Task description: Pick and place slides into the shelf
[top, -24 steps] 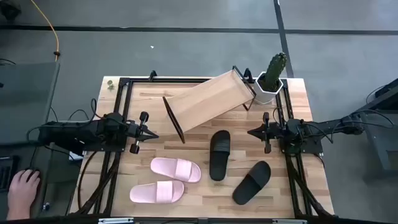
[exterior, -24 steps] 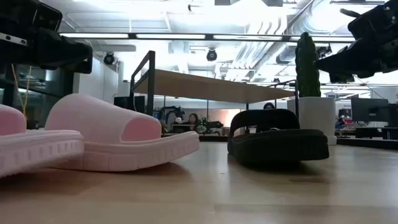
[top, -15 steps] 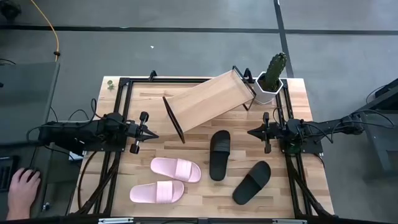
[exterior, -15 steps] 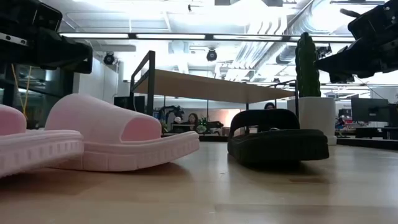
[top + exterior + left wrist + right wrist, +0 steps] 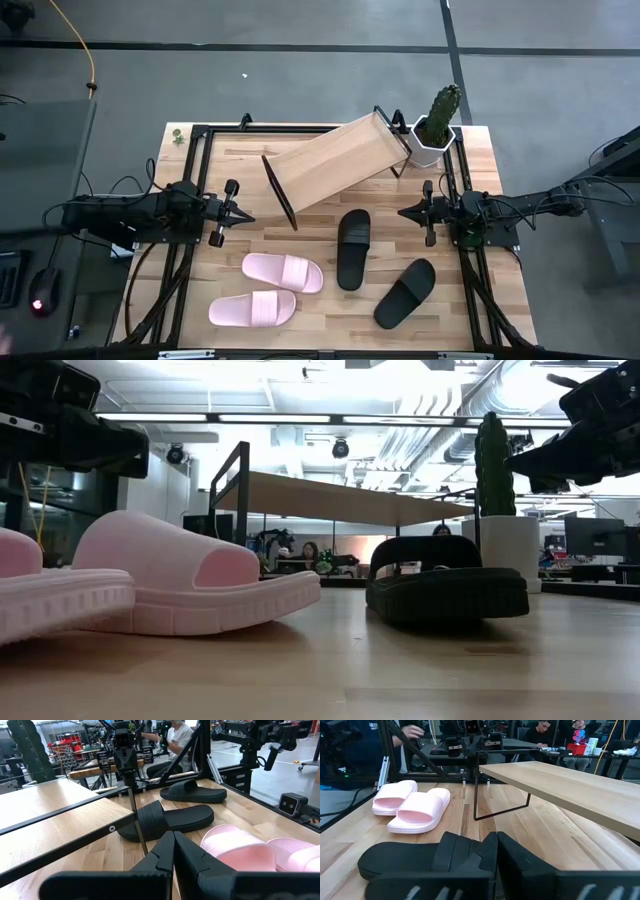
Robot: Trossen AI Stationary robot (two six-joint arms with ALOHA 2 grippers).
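- Seen from above, a wooden bench (image 5: 480, 150) holds a long wooden shelf (image 5: 335, 160) lying slanted toward 12 o'clock, beside a potted cactus (image 5: 436, 125).
- Four slides lie on the bench, none on the shelf: two pink slides (image 5: 282, 272) toward 7 o'clock, two black slides (image 5: 352, 248) toward 5 o'clock.
- The left tool (image 5: 243, 216) waits at 9 o'clock, fingers pressed together, holding nothing; the nearer pink slide lies just toward 5 o'clock from it.
- The right tool (image 5: 405, 212) waits at 3 o'clock, also closed and empty; the upright black slide lies just toward 8 o'clock from it.
- Judgement: the first pick is pending; open a tool wide, descend over a strap, and grip it squarely.
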